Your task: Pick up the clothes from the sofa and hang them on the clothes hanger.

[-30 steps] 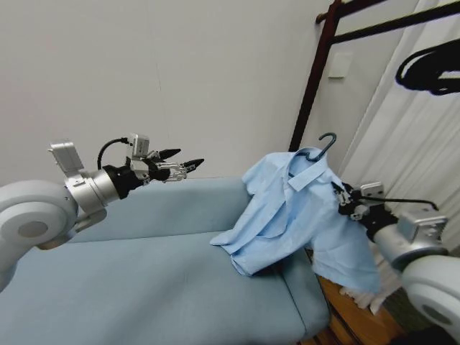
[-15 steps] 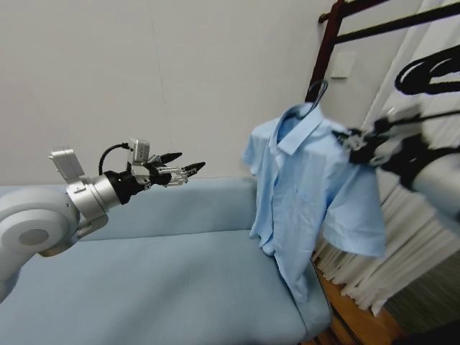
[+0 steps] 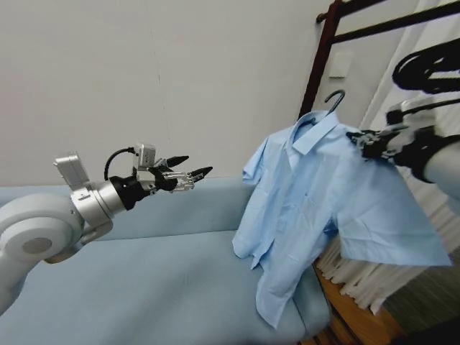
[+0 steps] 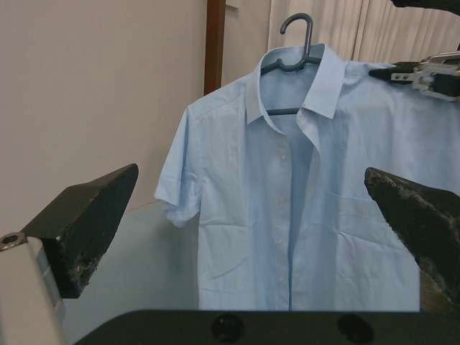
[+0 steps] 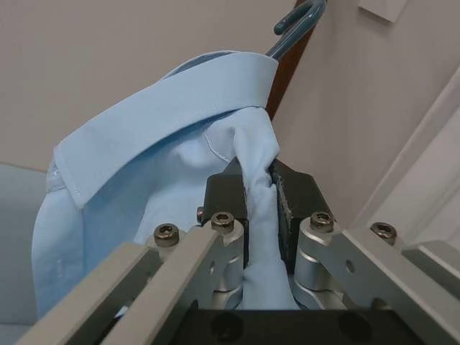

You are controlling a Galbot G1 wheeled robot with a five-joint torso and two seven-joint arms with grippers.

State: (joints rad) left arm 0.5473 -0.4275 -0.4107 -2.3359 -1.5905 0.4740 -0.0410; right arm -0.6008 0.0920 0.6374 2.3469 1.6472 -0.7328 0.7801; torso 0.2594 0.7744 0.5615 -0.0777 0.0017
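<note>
A light blue short-sleeved shirt [image 3: 309, 201] hangs on a dark grey hanger [image 3: 332, 100], lifted above the right end of the pale blue sofa [image 3: 144, 287]. My right gripper [image 3: 365, 141] is shut on the shirt's shoulder fabric [image 5: 260, 208], the cloth pinched between its black pads [image 5: 224, 201]. The hanger's hook [image 5: 298, 18] rises just above the collar, close to the rack post. My left gripper [image 3: 195, 175] stands open over the sofa's backrest, well left of the shirt [image 4: 287, 208], its fingers [image 4: 86, 223] spread with nothing between them.
A dark brown wooden clothes rack [image 3: 320, 65] stands behind the shirt at the upper right, with a black hanger [image 3: 424, 68] near its rail. White curtains [image 3: 402, 144] hang at the right. Wooden floor [image 3: 352, 316] shows past the sofa's end.
My right gripper has lifted the shirt and hanger off the sofa's right end into the air and now holds it slightly further right. The left arm has barely moved.
</note>
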